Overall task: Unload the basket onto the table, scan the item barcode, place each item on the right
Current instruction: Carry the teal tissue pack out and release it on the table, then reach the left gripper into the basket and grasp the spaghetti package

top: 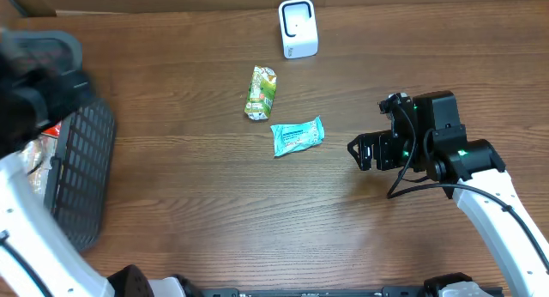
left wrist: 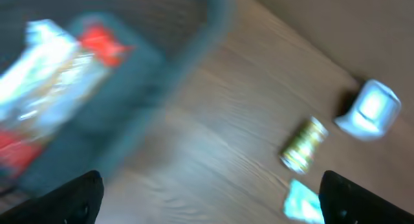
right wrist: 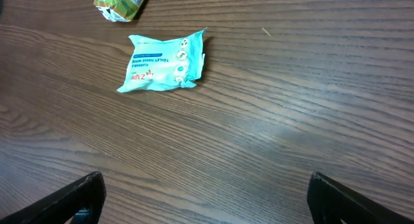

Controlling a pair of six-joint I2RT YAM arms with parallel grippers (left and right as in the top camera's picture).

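Teal wipes packet [right wrist: 165, 61] lay flat on the wooden surface [right wrist: 291, 120], just beside a green snack packet [top: 261, 93] and apart from the white scanner [top: 298, 28]. Neither was held: the right gripper [right wrist: 210, 198] hung spread and empty near the teal packet, and the left gripper [left wrist: 210, 201] gaped empty by the black basket [top: 81, 168]. The step looked like reaching for an item. Next would come closing on a packet and turning its barcode to the scanner. The basket held a white-and-red packet [left wrist: 58, 75].
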